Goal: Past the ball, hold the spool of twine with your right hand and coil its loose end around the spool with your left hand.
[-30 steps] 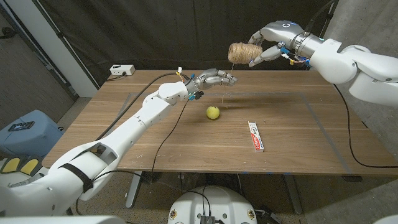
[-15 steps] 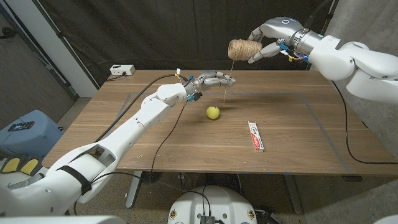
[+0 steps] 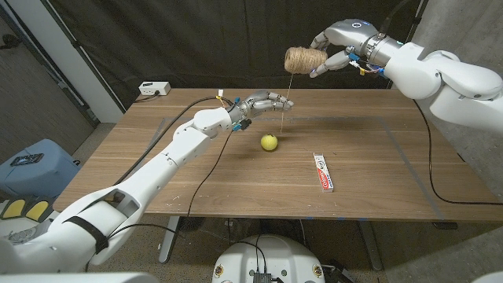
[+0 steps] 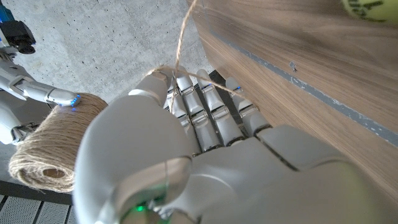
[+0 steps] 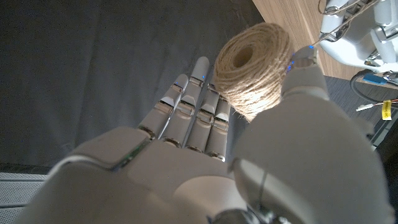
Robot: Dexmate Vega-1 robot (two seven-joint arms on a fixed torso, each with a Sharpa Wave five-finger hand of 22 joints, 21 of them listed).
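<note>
The right hand (image 3: 334, 49) grips the spool (image 3: 299, 58) in the air past the ball (image 3: 269, 141), above the desk's (image 3: 369, 189) far edge. The left hand (image 3: 267, 101) pinches the twine (image 3: 284, 93) below. Winding well likely means keeping it taut while circling.

Head camera overlooking table (image 3: 236, 181); close wrist cameras sharing spool (image 4: 46, 149).

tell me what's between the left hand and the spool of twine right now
Only a taut strand of twine, running from the spool of twine in the right hand down to the left hand; head view shows it.
</note>
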